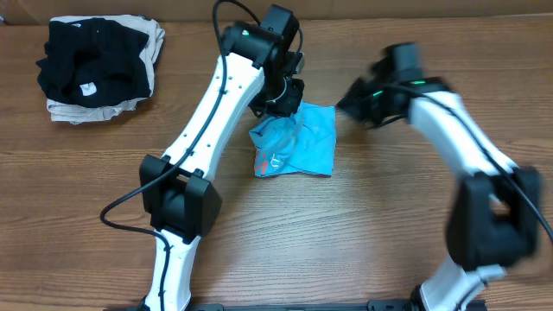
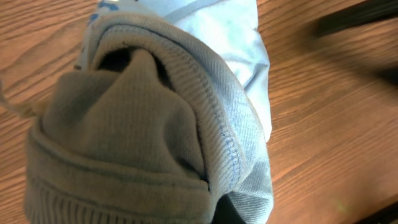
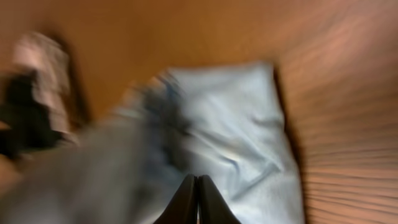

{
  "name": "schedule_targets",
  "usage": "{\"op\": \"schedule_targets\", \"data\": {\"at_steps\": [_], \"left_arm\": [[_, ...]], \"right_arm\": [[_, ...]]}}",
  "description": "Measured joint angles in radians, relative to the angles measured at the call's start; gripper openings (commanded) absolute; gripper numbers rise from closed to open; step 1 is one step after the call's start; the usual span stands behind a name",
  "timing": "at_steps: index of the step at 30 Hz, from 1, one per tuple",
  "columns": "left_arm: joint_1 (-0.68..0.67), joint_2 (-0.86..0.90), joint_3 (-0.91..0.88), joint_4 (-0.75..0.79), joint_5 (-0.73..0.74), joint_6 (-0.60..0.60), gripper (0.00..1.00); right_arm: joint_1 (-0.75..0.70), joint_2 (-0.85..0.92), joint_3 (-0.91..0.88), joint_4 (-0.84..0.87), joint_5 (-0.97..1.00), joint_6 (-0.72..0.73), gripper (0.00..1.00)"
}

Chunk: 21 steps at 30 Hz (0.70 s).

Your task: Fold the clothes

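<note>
At the middle of the table (image 1: 285, 233), your T-shirt (image 1: 304, 145) lies partly folded. Its upper left corner is bunched up against the left claw (image 1: 281, 97). Cloth fills the left wrist view and hides the fingers, but that claw is closed on the cloth. Your right claw (image 3: 197, 185) hangs just beside the T-shirt's right edge, fingers pressed together, holding nothing. A black garment (image 1: 86, 60) sits far left.

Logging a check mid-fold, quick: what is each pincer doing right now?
Left pincer: closed on the T-shirt; bunched cloth fills its camera.
Right pincer: closed, holding nothing; the view is blurred.
</note>
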<state>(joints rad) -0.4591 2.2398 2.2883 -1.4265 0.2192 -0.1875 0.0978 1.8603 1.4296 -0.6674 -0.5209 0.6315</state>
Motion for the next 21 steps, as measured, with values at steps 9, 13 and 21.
{"op": "schedule_targets", "data": {"at_steps": [9,13,21], "left_arm": [[-0.047,0.096,0.0,0.09,0.029,-0.021,0.18],[-0.08,0.111,0.0,0.159,0.059,-0.058,0.38],[-0.13,0.111,0.0,0.258,0.116,-0.106,0.69]], "right_arm": [[-0.24,-0.331,0.029,-0.108,0.017,-0.04,0.12],[-0.278,-0.329,0.029,-0.156,0.025,-0.056,0.12],[-0.31,-0.324,0.029,-0.163,0.031,-0.072,0.12]]}}
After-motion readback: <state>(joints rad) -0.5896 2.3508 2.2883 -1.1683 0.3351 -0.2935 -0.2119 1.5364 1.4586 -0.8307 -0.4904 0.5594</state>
